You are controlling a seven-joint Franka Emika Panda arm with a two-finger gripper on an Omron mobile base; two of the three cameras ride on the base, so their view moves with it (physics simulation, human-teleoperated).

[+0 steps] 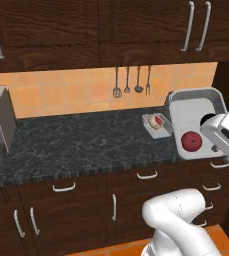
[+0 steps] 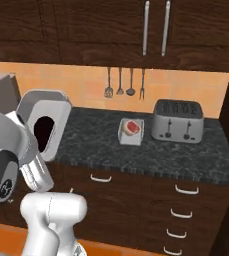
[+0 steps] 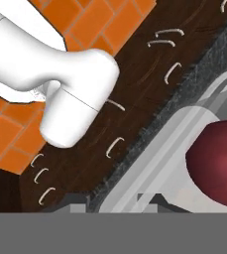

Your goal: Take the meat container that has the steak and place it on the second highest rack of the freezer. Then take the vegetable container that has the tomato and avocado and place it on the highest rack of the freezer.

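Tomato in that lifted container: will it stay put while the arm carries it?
Probably not. The tomato is a smooth ball, so it likely rolls. The container looks steeply tilted, its rim the only stop. Steak looks flatter, likely steadier.

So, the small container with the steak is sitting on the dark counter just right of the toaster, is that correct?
Not quite: the container with the steak sits on the dark counter just left of the toaster, not right of it. The right base view shows this plainly.
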